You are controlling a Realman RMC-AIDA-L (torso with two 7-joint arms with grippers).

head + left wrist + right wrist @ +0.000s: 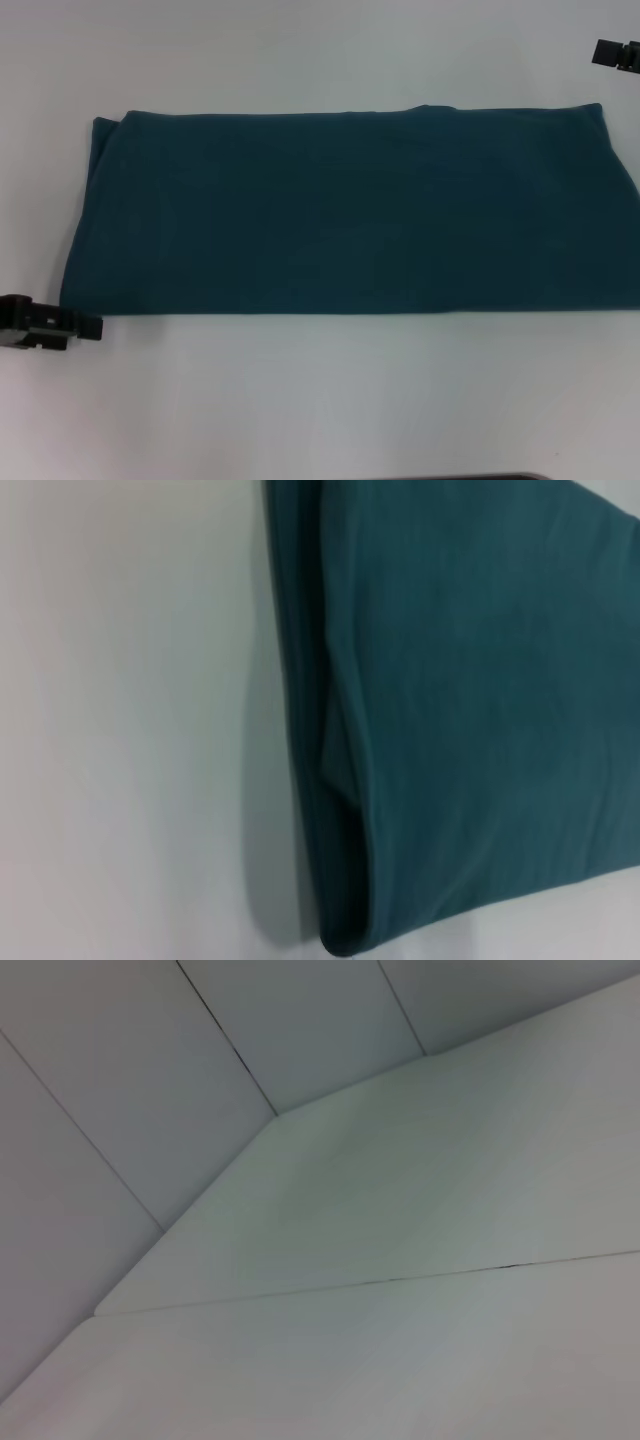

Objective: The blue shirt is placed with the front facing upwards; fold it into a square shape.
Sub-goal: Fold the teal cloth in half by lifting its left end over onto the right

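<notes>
1. At the near-left corner of the cloth, the left gripper (88, 327) sits low over the table (320, 400), its tip just beside the corner of the blue shirt (350, 215). Whether its fingers are parted or closed cannot be told; nothing appears to be held between them.
2. At the far right edge of the head view, the right gripper (612, 52) shows only as a small dark piece, well apart from the cloth's far-right corner. The state of its fingers cannot be told either, and it appears to carry nothing.
3. The blue shirt lies flat across the middle of the table as a long band running left to right, plain side up, with no lettering or collar showing.
4. The left wrist view shows the shirt's left end: stacked layers, a rounded fold, and a small pocket where an inner layer gapes.
5. Judged from this, the step in hand is the last crosswise fold, bringing one end over the other to make a square.
6. To do it well, the gripper should probably pinch all layers at the corner together, lift only slightly, and lay edge onto edge so the inner layers do not slide out.
7. The shirt's right end runs partly off the head view, but its far corner there is seen. The right wrist view shows only bare table and wall panels.
</notes>
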